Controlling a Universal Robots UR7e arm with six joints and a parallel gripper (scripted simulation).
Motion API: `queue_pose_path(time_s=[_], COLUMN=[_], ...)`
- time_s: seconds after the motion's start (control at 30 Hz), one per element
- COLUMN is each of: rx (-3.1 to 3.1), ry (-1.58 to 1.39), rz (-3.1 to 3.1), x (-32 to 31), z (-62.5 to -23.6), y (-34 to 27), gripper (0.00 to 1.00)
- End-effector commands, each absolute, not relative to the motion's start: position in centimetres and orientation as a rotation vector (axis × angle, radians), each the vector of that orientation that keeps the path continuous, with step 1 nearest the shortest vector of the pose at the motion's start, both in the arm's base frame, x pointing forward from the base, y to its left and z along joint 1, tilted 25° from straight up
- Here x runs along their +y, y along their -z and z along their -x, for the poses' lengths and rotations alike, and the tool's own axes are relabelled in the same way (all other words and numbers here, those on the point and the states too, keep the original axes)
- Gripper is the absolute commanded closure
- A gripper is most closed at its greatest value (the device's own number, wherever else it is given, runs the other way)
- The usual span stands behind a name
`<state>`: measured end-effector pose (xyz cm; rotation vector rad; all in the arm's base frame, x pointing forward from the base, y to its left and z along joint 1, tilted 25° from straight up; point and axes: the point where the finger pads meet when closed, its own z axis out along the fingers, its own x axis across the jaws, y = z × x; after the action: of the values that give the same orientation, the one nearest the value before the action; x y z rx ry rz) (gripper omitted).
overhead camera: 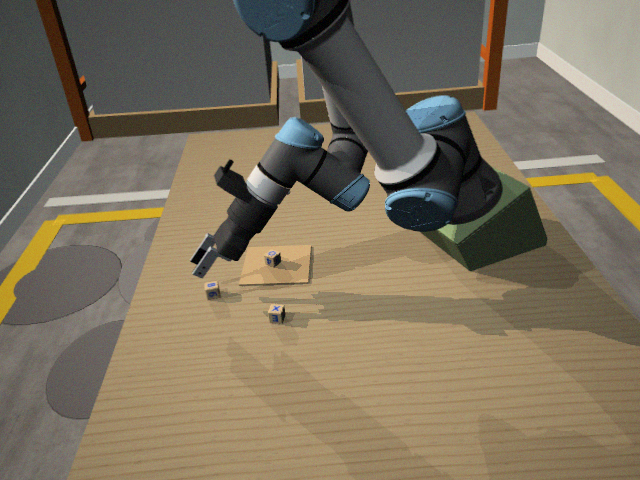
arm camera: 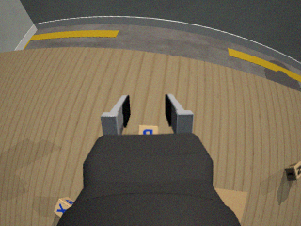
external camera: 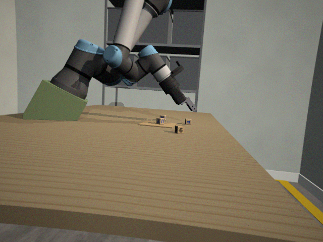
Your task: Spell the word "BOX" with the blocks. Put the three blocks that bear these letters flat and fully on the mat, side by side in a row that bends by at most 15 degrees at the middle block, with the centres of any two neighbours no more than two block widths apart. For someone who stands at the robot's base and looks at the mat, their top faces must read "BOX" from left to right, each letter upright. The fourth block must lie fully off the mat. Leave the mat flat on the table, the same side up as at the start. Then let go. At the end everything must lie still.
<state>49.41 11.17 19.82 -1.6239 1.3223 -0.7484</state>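
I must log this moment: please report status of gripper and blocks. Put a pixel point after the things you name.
Gripper (overhead camera: 203,256) (external camera: 193,108) (arm camera: 147,104) open, empty, above table. X block (overhead camera: 276,314) (arm camera: 63,207) off mat (overhead camera: 302,276) (external camera: 146,124) (arm camera: 237,200). Nothing blocking seen.

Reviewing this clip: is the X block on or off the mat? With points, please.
Off: the X block (overhead camera: 276,314) (arm camera: 63,206) sits on bare wood, apart from the mat (overhead camera: 298,273).

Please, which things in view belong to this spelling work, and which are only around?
For the job:
- wooden cube with blue B on top
- wooden X-topped cube
- wooden cube on the mat
- wooden cube with black 6
- flat tan square mat
- grey two-finger claw

Only around:
- grey shelf unit
- orange upright post
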Motion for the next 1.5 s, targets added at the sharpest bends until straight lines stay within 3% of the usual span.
queue_pose_path(time_s=[0.0,1.47], rx=[1.356,1.673], ry=[0.715,0.318], rz=[1.670,2.121], x=[11.1,10.9], z=[-49.4,-48.7], y=[-20.0,-22.0], gripper=[0.21,0.21])
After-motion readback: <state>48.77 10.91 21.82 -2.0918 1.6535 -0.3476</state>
